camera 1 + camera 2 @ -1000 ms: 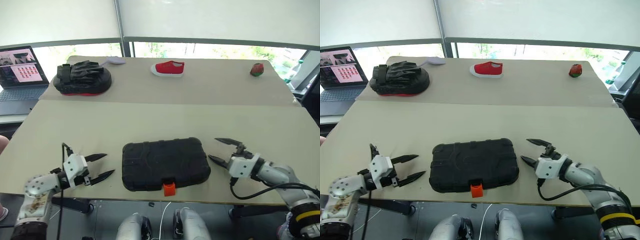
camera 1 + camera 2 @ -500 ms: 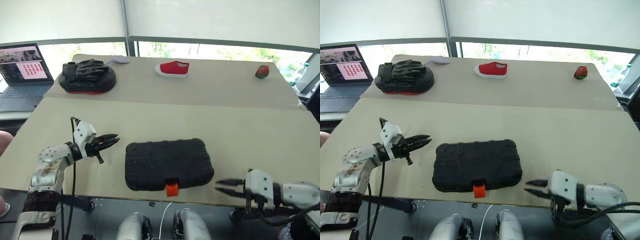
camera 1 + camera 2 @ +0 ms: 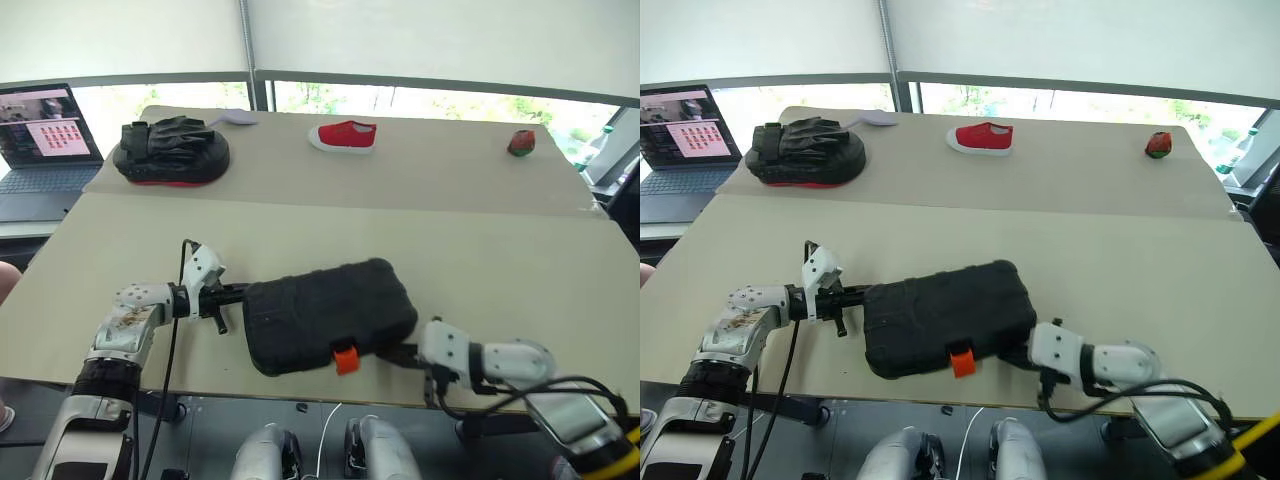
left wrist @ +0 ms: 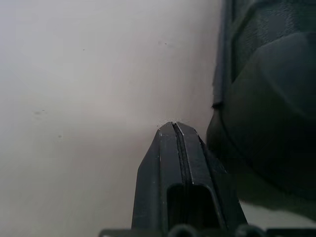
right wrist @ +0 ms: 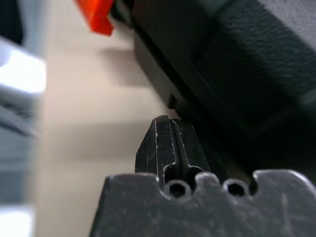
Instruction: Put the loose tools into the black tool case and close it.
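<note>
Both sets of jaws are pressed together, nothing between them — the wrist views show each pair of black fingers meeting in a single seam. Left gripper sits at the left end of the black tool case, tips right against or just beside its edge; contact can't be told. Right gripper is low at the case's near right corner, close to the orange latch. Case is closed, lying skewed on the near table, latch toward the table's near edge. On the far table: black padded mitt, red shoe, small red-and-green object. Laptop open at far left.
</note>
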